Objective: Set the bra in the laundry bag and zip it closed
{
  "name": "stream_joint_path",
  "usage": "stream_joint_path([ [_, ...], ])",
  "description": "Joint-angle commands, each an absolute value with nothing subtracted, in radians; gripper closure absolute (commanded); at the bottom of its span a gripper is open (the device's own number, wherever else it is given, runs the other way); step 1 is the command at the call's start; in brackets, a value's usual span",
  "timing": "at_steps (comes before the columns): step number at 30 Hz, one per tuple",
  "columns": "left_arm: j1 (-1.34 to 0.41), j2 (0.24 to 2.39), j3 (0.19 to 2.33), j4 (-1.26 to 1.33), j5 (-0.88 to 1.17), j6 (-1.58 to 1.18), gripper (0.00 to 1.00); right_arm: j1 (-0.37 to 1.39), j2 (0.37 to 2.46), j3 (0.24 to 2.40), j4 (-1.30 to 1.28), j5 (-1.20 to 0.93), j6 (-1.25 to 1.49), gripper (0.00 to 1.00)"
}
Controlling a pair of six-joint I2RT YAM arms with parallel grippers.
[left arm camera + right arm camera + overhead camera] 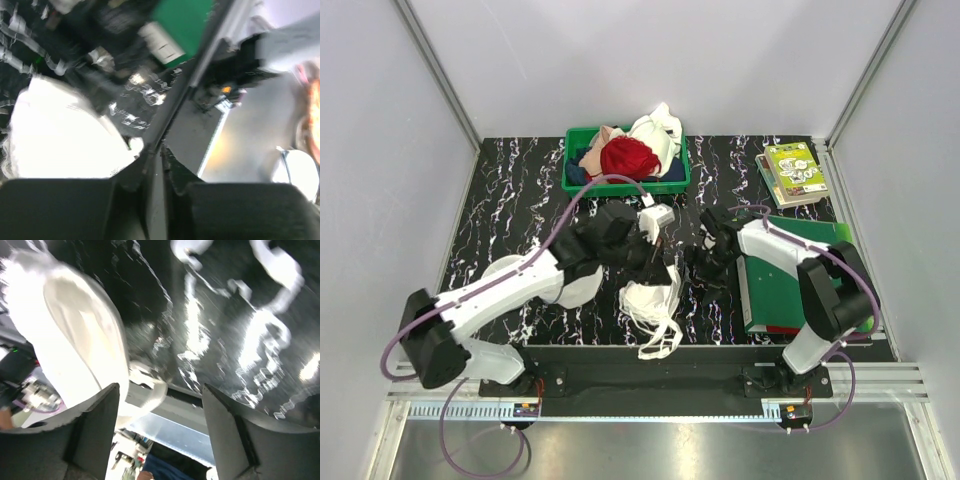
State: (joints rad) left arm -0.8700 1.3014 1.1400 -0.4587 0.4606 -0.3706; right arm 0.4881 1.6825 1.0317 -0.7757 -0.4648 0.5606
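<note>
Overhead, the bra [655, 298] lies on the counter [520, 180] by the middle of the near edge, outside the laundry bag [582, 290] to its left. Bagging and zipping both look undone. The far-right book [792, 172] has no legible title.

Left wrist: the left hand [655, 250] is narrow, and blur hides whether it pinches anything.

Right wrist: the right hand [705, 265] is wide and empty.

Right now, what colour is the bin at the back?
Green; the bin shows best in the top view.
</note>
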Motion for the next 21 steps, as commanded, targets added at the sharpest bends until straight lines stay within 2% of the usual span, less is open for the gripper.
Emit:
stream_joint_path([
  [1, -0.85, 1.409, 1.077, -0.402, 0.333, -0.465, 0.95, 0.483, 1.588, 1.051, -0.919, -0.338, 0.548, 0.24],
  [4, -0.839, 1.459, 1.062, -0.382, 0.301, -0.502, 0.98, 0.482, 1.548, 1.055, -0.916, -0.345, 0.56, 0.2],
  [10, -0.831, 1.633, 1.028, -0.344, 0.273, -0.508, 1.0, 0.485, 1.508, 1.026, -0.674, -0.518, 0.612, 0.01],
  [15, -0.825, 1.62, 0.985, -0.33, 0.235, -0.5, 1.0, 0.483, 1.557, 0.956, -0.488, -0.564, 0.647, 0.0],
  [19, -0.821, 1.551, 0.982, -0.351, 0.245, -0.48, 0.86, 0.483, 1.591, 0.901, -0.374, -0.615, 0.655, 0.0],
  [21, -0.819, 1.526, 0.986, -0.394, 0.226, -0.472, 0.84, 0.483, 1.611, 0.885, -0.345, -0.627, 0.64, 0.0],
])
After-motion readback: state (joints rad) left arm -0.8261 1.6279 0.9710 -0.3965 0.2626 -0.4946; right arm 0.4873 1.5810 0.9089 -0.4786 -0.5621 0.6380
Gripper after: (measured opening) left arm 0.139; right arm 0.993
